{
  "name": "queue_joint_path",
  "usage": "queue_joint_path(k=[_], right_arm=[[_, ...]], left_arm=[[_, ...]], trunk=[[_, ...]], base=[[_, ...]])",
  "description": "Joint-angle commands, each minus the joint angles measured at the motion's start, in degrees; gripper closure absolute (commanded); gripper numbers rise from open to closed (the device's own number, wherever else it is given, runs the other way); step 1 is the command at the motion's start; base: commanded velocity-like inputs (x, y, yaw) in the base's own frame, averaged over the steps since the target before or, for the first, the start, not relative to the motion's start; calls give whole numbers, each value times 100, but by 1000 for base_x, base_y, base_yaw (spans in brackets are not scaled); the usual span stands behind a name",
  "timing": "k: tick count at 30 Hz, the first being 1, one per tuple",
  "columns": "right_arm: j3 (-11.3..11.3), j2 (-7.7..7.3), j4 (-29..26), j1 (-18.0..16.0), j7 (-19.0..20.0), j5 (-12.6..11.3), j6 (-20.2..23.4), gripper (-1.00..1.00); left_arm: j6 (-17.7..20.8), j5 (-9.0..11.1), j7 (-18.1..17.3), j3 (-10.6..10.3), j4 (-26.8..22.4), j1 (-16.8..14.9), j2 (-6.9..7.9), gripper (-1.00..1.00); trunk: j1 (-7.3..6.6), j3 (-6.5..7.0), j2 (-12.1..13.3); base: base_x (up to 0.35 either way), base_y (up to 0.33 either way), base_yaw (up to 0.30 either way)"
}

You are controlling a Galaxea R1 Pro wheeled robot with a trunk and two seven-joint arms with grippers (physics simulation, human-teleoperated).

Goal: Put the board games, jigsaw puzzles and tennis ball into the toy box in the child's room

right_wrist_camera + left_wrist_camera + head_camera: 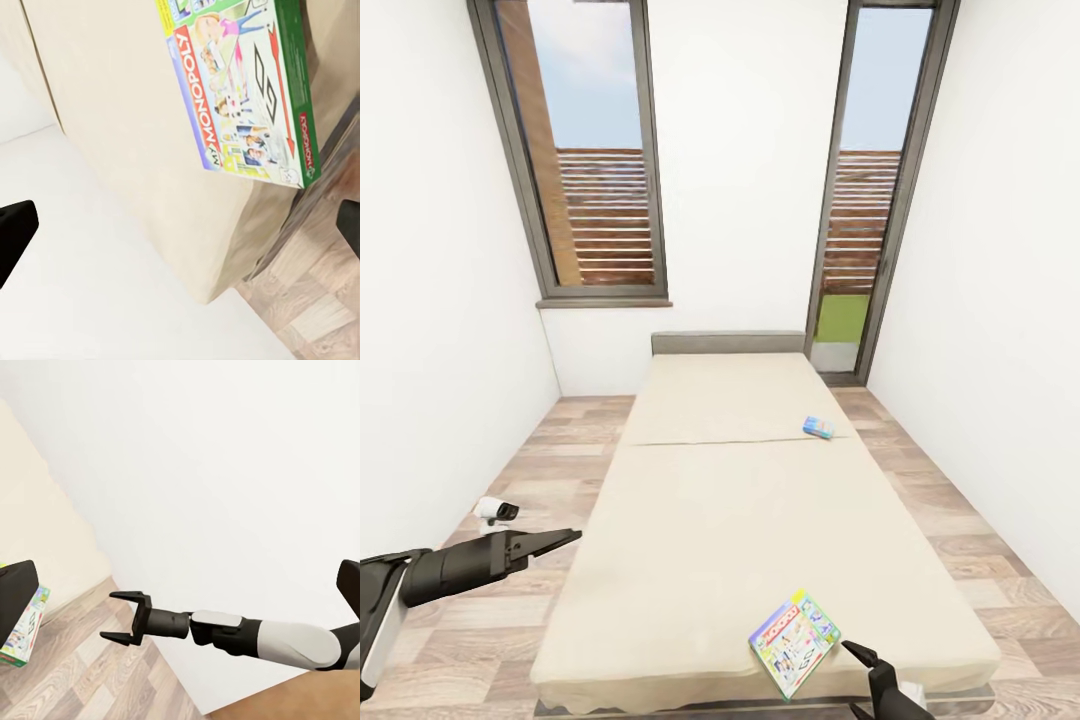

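A wide beige bed [690, 520] with a grey headboard fills the middle of the room. One board game, a colourful Monopoly box [795, 642] [240, 90] [22, 631], lies at the bed's near right corner and overhangs the edge. A second board game, a small blue box [818, 427], lies farther up near the right edge. My right gripper [857, 682] [120, 617] is open just right of and below the Monopoly box, not touching it. My left gripper [565, 540] hangs open over the floor left of the bed. The table, toy box, jigsaw puzzles and tennis ball are out of view.
White walls close in on both sides, with strips of wood-plank floor [510, 620] between them and the bed. A small white and black camera is mounted on my left arm. Two tall windows [595, 150] stand behind the headboard.
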Motion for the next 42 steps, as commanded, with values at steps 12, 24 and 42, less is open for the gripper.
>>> queue_joint_path(k=[12, 24, 42], right_arm=[[18, 69, -32, -85, 5, 34, -259, -100], [114, 95, -34, -118, 7, 121, -323, -100], [163, 29, -34, -119, -1, 127, -341, -100]], left_arm=[[109, 0, -24, -117, -472, 204, -71, -100], [154, 14, -24, -310, -738, 343, -62, -100], [154, 19, -24, -325, -757, 348, -60, -100]], trunk=[[264, -223, -487], [528, -438, -968], [923, -761, -1690]], base=[[0, 0, 0], [0, 0, 0], [0, 0, 0]])
